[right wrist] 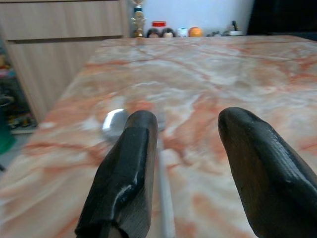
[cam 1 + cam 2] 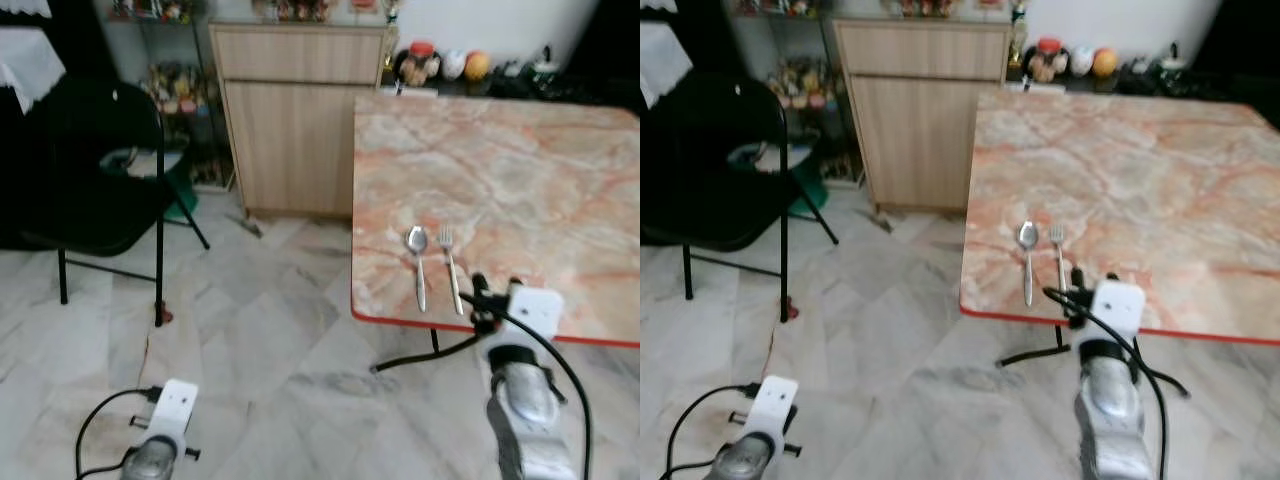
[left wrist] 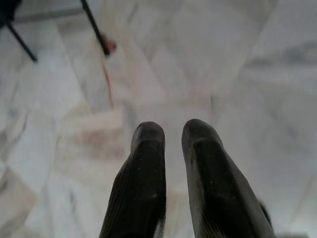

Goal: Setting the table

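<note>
A silver spoon [image 2: 417,262] and a silver fork [image 2: 450,265] lie side by side near the front left corner of the pink marble table [image 2: 520,170], handles toward me. My right gripper [image 1: 188,124] is open, low over the table's near edge just in front of the fork. In the right wrist view the fork's handle [image 1: 166,198] runs beside one finger and the spoon's bowl [image 1: 115,121] shows past it. My left gripper [image 3: 168,131] hangs over the floor, its fingers close together with nothing between them.
A black folding chair [image 2: 100,170] stands at the left on the pale tiled floor [image 2: 260,330]. A wooden cabinet [image 2: 295,110] stands behind the table's left corner. Jars and round objects [image 2: 440,65] sit beyond the table's far edge.
</note>
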{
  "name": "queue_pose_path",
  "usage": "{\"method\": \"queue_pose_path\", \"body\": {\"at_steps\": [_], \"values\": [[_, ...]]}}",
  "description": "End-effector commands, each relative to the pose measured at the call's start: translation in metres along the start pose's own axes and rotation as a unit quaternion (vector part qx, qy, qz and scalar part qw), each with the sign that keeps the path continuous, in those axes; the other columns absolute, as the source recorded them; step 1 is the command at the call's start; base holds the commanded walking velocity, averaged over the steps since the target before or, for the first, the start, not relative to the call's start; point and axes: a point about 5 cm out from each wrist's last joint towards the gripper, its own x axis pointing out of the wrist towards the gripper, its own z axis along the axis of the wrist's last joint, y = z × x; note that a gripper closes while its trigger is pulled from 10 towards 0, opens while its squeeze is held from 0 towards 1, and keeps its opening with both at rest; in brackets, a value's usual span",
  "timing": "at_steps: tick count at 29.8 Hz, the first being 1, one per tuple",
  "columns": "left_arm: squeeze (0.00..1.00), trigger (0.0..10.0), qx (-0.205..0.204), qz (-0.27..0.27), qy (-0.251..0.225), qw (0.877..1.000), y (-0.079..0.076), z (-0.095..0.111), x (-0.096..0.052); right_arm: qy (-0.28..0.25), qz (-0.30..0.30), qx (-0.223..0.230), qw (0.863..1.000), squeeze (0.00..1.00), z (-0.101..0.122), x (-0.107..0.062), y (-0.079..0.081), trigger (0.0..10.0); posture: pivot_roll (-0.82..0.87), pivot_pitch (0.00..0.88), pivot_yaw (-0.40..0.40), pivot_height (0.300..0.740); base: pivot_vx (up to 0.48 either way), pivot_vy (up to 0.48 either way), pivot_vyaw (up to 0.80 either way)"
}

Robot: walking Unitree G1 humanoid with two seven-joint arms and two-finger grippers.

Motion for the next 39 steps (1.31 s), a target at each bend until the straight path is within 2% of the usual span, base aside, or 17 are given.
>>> {"method": "queue_pose_path", "body": {"at_steps": [1,9,16,19,20,27,30,32,33,34,39], "values": [[0.0,10.0,-0.006,-0.007,-0.003,1.0,-0.008,0.004,0.001,0.0,-0.013,-0.005,1.0,0.0,0.001,-0.001,-0.008,10.0,0.03,0.0,-0.017,0.74,0.345,0.0,0.0],[0.0,10.0,-0.006,-0.005,-0.002,1.0,-0.008,0.003,0.001,0.0,-0.015,-0.001,1.0,0.0,0.003,-0.002,-0.008,10.0,0.03,0.0,-0.018,0.74,0.329,0.0,0.0],[0.0,10.0,-0.009,-0.002,-0.009,1.0,-0.007,0.006,0.002,0.012,-0.018,-0.005,1.0,0.0,0.0,-0.003,-0.009,10.0,0.03,0.0,-0.019,0.74,0.0,0.0,0.0],[0.0,10.0,-0.009,-0.002,-0.008,1.0,-0.007,0.005,0.001,0.037,-0.015,-0.013,0.999,0.0,-0.004,-0.005,-0.007,10.0,0.02,0.0,-0.017,0.74,0.0,0.0,0.0],[0.0,10.0,-0.009,-0.002,-0.007,1.0,-0.008,0.005,0.001,0.036,-0.011,0.002,0.999,1.0,-0.003,-0.005,-0.006,10.0,0.02,0.0,-0.018,0.74,0.0,0.0,0.0],[0.0,10.0,-0.009,-0.002,-0.005,1.0,-0.008,0.003,0.001,0.04,-0.025,0.035,0.998,1.0,0.002,-0.001,-0.009,10.0,0.02,0.0,-0.02,0.74,0.0,0.0,0.0],[0.0,10.0,-0.01,-0.001,-0.005,1.0,-0.008,0.003,0.001,0.043,-0.022,0.034,0.998,1.0,0.005,0.001,-0.009,10.0,0.02,0.0,-0.021,0.74,0.0,0.0,0.0],[0.0,10.0,-0.01,-0.001,-0.004,1.0,-0.008,0.003,0.001,0.057,-0.014,0.026,0.998,0.06,0.008,0.002,-0.006,10.0,0.02,0.0,-0.021,0.74,0.0,0.0,0.0],[0.0,10.0,-0.01,-0.001,-0.004,1.0,-0.008,0.003,0.001,0.063,-0.012,0.023,0.998,0.06,0.007,0.002,-0.005,10.0,0.02,0.0,-0.021,0.74,0.0,0.0,0.0],[0.0,10.0,-0.01,-0.001,-0.004,1.0,-0.008,0.003,0.001,0.07,-0.009,0.022,0.997,0.0,0.007,0.002,-0.003,10.0,0.02,0.0,-0.021,0.74,0.0,0.0,0.0],[0.0,10.0,-0.01,-0.001,-0.003,1.0,-0.008,0.002,0.0,0.085,0.004,0.022,0.996,0.0,0.008,-0.002,0.004,10.0,0.02,0.0,-0.021,0.74,0.0,0.0,0.0]]}}
